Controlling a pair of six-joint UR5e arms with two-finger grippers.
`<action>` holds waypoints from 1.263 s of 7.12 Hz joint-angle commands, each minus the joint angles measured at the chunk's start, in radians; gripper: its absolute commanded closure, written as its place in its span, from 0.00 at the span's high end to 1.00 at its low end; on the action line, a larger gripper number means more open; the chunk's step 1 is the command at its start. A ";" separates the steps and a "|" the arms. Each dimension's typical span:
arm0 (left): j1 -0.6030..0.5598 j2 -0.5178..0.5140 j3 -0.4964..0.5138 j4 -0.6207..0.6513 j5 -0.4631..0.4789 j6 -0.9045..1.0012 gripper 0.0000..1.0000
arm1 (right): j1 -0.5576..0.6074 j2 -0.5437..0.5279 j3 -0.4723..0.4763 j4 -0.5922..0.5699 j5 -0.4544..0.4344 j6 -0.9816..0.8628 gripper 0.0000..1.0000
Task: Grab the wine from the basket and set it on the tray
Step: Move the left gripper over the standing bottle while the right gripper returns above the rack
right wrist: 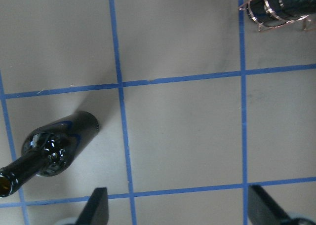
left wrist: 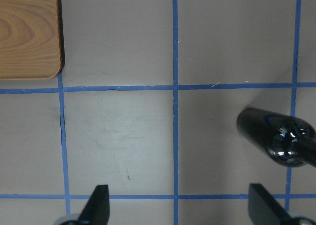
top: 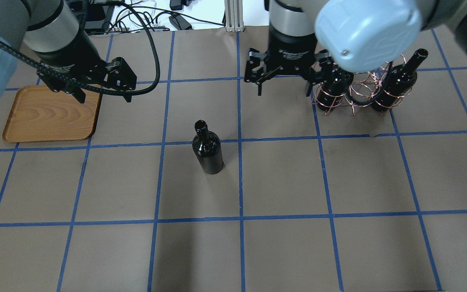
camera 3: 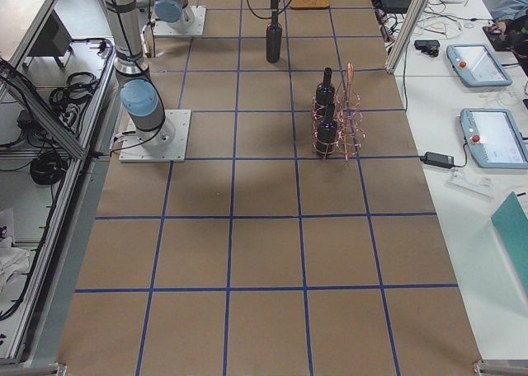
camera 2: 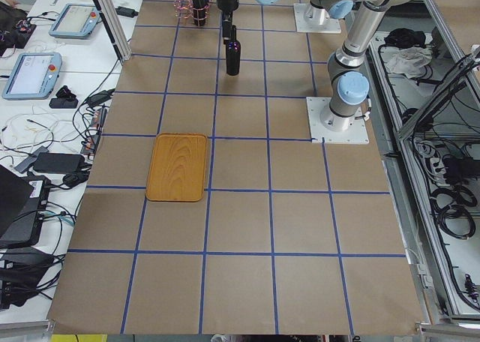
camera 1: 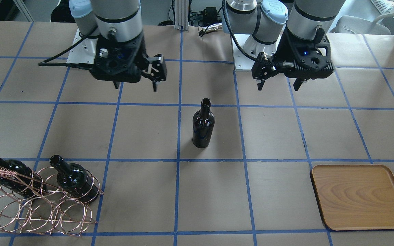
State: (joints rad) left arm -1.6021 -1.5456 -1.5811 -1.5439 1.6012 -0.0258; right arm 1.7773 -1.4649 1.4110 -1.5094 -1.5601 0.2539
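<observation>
In the front-facing view the wine bottle [camera 1: 203, 124] stands upright and alone near the middle of the table [camera 1: 217, 191], with open brown paper on every side. The basket [camera 1: 39, 212] sits at the near left edge and holds two other bottles [camera 1: 75, 179] with tilted necks. The tray [camera 1: 361, 198] lies flat near the right edge, well apart from the wine bottle. The right gripper [camera 1: 135, 86] and left gripper [camera 1: 278, 87] hang above the table, each with its fingers spread.

From overhead, the left gripper hovers at the tray's inner edge and the right gripper is just beside the basket. The wine bottle stands between them, touching neither.

The left wrist view has the tray's rounded corner at upper left and the wine bottle at the right edge. The right wrist view has the wine bottle at lower left and the basket's rim at upper right
</observation>
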 commanded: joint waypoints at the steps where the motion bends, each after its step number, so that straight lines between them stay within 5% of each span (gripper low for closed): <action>1: -0.140 -0.025 0.000 0.042 -0.013 -0.144 1.00 | -0.197 -0.079 0.002 0.084 0.014 -0.258 1.00; 4: -0.216 -0.094 -0.008 0.102 -0.117 -0.221 1.00 | -0.197 -0.121 0.046 0.067 0.015 -0.255 1.00; 7: -0.263 -0.142 -0.114 0.211 -0.110 -0.264 0.95 | -0.197 -0.112 0.063 -0.025 0.014 -0.265 1.00; 9: -0.263 -0.151 -0.118 0.209 -0.106 -0.247 0.61 | -0.197 -0.113 0.118 -0.025 -0.001 -0.266 1.00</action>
State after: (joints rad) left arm -1.8639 -1.6904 -1.6934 -1.3386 1.4934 -0.2808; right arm 1.5800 -1.5761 1.5065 -1.5307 -1.5572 -0.0110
